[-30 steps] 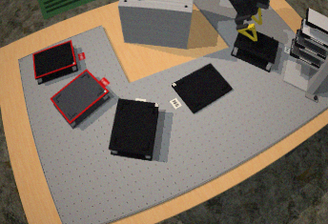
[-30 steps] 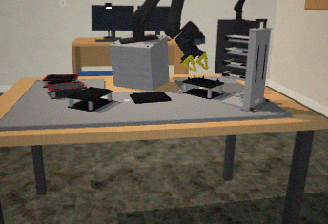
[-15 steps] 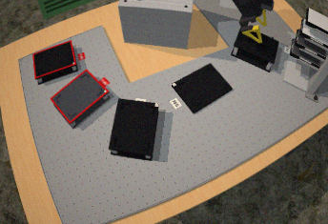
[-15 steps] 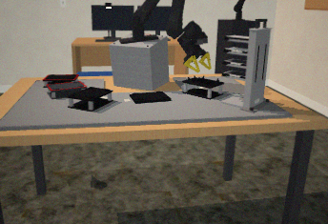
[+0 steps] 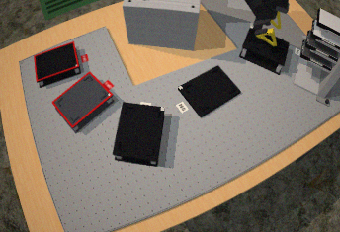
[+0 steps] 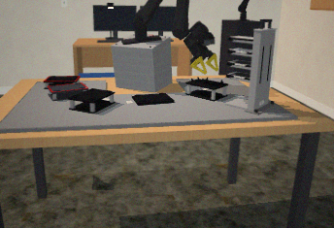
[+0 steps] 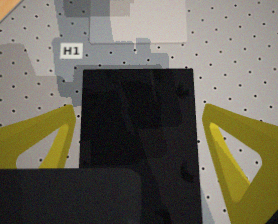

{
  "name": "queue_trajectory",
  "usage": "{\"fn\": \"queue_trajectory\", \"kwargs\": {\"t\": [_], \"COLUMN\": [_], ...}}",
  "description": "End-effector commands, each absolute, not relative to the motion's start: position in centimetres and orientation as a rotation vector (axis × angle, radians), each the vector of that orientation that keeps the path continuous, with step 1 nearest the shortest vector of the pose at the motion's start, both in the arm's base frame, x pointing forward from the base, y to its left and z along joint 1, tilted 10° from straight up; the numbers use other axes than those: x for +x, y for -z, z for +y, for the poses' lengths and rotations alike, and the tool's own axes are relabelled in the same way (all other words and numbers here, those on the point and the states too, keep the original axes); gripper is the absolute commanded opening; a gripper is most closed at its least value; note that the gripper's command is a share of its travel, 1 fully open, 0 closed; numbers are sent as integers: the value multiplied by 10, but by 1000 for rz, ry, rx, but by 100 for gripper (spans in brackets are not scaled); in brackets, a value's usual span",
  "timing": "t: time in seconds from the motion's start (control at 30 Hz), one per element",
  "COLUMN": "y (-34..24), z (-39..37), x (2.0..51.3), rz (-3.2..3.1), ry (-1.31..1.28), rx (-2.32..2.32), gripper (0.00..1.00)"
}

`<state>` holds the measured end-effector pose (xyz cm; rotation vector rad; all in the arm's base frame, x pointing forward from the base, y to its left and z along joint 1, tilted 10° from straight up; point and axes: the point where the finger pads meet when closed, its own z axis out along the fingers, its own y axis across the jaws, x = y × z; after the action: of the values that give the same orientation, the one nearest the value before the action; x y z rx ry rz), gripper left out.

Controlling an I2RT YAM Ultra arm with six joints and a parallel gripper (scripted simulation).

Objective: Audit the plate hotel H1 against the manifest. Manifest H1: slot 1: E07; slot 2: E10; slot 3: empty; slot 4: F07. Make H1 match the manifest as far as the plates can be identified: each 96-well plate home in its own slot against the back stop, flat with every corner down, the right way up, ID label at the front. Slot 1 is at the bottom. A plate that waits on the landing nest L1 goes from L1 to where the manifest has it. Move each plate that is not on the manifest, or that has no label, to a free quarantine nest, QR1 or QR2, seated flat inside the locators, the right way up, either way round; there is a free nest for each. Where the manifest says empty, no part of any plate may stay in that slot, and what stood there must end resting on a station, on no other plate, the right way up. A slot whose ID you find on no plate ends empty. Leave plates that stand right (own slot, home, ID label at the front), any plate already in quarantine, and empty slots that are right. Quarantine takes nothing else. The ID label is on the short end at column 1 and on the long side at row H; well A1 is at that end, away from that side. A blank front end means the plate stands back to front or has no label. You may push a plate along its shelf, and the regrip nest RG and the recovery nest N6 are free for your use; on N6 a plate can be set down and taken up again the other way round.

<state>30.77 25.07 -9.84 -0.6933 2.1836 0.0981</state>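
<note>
1. Two red-bordered quarantine nests lie at the mat's left: the rear nest [image 5: 55, 61] is dark, the front nest [image 5: 82, 99] is grey.
2. Three further black stations: a raised nest [image 5: 138, 132], a flat pad [image 5: 210, 91], and a raised nest [image 5: 265, 50] beside the plate hotel [image 5: 322, 38].
3. The gripper [image 5: 268, 28] hovers above the last nest, yellow fingers fully apart, holding nothing.
4. In the wrist view, that nest's long axis points toward the H1 label [image 7: 71, 50].

Open space is seen on both sides of the black nest [image 7: 137, 125] below the spread gripper [image 7: 137, 145]; ahead, the tower [image 5: 330, 85] blocks passage.
</note>
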Motion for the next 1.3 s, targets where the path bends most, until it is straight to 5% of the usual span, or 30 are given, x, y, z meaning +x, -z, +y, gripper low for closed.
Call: {"fn": "queue_trajectory", "kwargs": {"t": [0.0,1.27], "y": [95,89], "z": [258,283], "x": [317,356], "rz": [2171,2165], "ry": [-101,-108], "rx": [-695,-697], "gripper": [100,100]}}
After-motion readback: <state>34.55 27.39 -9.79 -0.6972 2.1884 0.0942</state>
